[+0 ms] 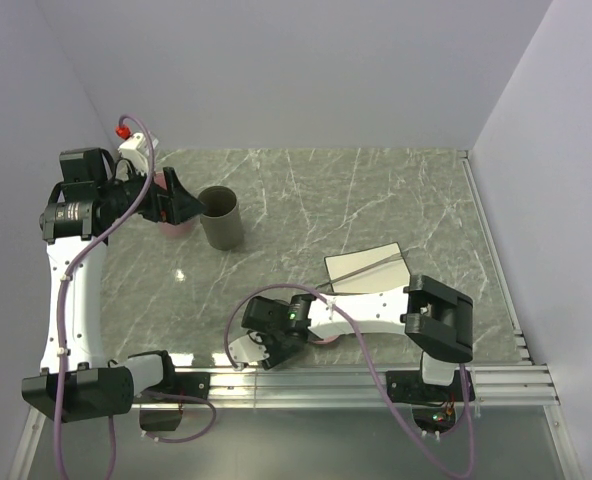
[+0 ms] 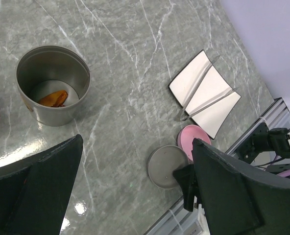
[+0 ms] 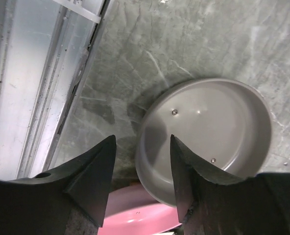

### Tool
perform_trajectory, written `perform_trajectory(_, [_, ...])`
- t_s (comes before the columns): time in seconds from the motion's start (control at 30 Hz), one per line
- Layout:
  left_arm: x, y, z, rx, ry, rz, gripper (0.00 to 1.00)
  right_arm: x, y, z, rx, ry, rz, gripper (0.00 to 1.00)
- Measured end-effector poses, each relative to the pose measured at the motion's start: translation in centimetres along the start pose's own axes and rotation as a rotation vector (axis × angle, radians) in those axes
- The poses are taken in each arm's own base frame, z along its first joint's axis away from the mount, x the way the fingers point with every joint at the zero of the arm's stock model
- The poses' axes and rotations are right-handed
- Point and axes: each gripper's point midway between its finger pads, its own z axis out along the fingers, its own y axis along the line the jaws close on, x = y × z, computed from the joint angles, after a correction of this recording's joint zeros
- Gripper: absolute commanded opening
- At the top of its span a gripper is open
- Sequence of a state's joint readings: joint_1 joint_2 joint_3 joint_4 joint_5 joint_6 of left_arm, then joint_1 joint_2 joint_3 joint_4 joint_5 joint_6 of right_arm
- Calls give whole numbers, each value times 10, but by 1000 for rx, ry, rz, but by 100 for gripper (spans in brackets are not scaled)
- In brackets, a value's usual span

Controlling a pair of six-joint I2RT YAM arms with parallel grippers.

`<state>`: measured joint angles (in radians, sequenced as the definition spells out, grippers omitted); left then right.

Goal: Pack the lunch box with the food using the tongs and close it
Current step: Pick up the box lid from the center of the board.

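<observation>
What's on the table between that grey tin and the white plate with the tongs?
Nothing. The left wrist view shows only bare marble tabletop between the tin and the plate holding the tongs.

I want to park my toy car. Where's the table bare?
Bare marble lies between the grey canister and the white plate, and beyond the plate toward the far wall. Crowded at the near edge: right gripper, grey lid, pink lid.

Setting: robotics lab test cell. Evidence: plain pale walls [image 1: 296, 70] enclosing three sides of a marble-pattern worktop [image 1: 306, 200]; aluminium rail [image 1: 306, 385] along its near edge; cabled left arm [image 1: 71, 290] and right arm [image 1: 366, 315] mounted there.
</observation>
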<state>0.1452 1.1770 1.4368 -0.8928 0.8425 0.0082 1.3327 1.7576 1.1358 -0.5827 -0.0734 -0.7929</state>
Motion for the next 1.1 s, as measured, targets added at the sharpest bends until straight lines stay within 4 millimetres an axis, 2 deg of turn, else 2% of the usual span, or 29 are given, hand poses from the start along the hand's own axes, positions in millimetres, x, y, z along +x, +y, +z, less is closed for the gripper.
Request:
perform_trajectory(0.1, [-2, -1, 0, 1, -6, -8, 100, 3, 1, 5, -5, 10, -5, 50])
perform_trajectory(0.3, [-3, -2, 0, 3, -12, -20, 99, 1, -1, 7, 0, 5, -13, 35])
perform_trajectory(0.4, [-4, -2, 0, 2, -16, -21, 99, 0, -3, 7, 11, 1, -19, 17])
perform_trajectory(0.43, [-4, -2, 0, 2, -16, -22, 99, -1, -4, 7, 15, -1, -20, 5])
perform_trajectory(0.47, [-4, -3, -1, 2, -17, -25, 99, -1, -5, 7, 20, 1, -19, 0])
perform_trajectory(0.67, [-9, -5, -3, -2, -43, -10, 99, -4, -8, 6, 27, -10, -24, 0])
perform_trajectory(0.77, [-14, -8, -5, -2, -71, 0, 99, -15, -16, -1, 37, -38, -9, 0])
perform_trajectory(0.83, [-17, -10, -6, -1, -85, -2, 98, -27, -27, -11, 46, -80, 21, 0])
perform_trajectory(0.9, [-21, -11, -6, 3, -99, -10, 98, -44, -50, -32, 83, -151, 71, 0])
perform_trajectory(1.0, [-28, -16, -6, 31, -126, -23, 97, -58, -93, -80, 165, -294, 174, 0])
perform_trajectory(1.07, [-30, -21, -5, 61, -147, -39, 97, -56, -115, -115, 219, -379, 249, 0])
perform_trajectory(1.1, [-31, -25, -5, 79, -159, -47, 97, -53, -128, -140, 256, -434, 296, 0])
